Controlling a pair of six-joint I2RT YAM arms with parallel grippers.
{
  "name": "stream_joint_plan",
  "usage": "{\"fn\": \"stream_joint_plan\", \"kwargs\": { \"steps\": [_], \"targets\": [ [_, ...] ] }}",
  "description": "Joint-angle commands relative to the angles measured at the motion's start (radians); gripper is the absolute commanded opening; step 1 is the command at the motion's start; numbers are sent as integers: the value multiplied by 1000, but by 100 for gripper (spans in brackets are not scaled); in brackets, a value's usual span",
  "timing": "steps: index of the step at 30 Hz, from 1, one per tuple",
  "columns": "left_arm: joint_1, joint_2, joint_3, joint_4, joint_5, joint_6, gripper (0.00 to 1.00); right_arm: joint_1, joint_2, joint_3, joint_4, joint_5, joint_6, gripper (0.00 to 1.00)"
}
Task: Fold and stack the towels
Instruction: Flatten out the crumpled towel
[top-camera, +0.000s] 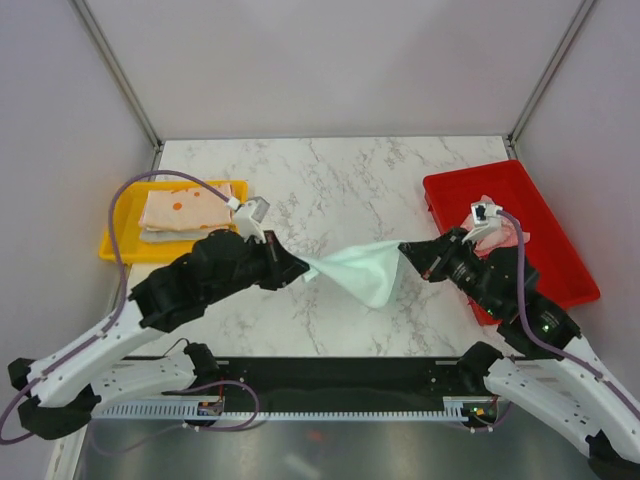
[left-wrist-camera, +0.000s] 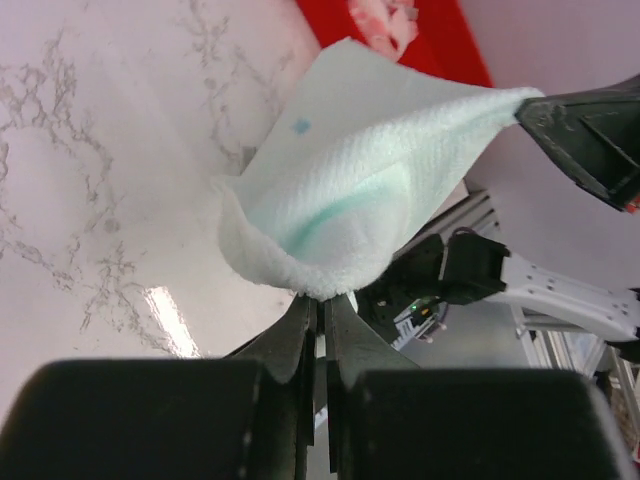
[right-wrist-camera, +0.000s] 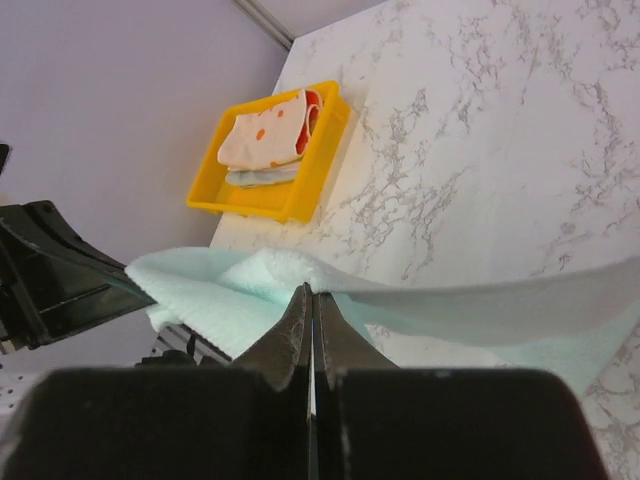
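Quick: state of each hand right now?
Left hand: closed on the mint green towel.
Right hand: closed on the same towel's other end.

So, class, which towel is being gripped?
The mint green towel, stretched between left end effector and right end effector; the others lie in the yellow tray and red tray.

Marble table (top-camera: 330, 180) on my feed
I see a yellow tray (top-camera: 118, 225) at its left edge, and a red tray (top-camera: 540, 200) at its right.
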Motion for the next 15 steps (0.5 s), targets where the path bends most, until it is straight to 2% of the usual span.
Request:
{"fn": "stream_joint_plan", "kwargs": {
  "steps": [1, 4, 7, 11, 13, 15],
  "targets": [
    [-4, -96, 109, -143, 79, 118, 2, 5, -28, 147, -165, -37, -34, 0],
    [-4, -148, 149, -155, 68, 100, 2, 5, -1, 258, -236, -7, 5, 0],
    [-3, -125, 110, -158, 44, 63, 2, 5, 106, 268, -271, 12, -1, 0],
    [6, -75, -17, -131, 22, -4, 2, 3, 271, 172, -226, 120, -13, 0],
    [31, -53, -109, -62, 31, -35, 2, -4, 399, 154, -179, 173, -48, 0],
    [109, 2, -211, 16, 137, -43, 2, -34, 528, 151, -95, 147, -73, 0]
  ]
}}
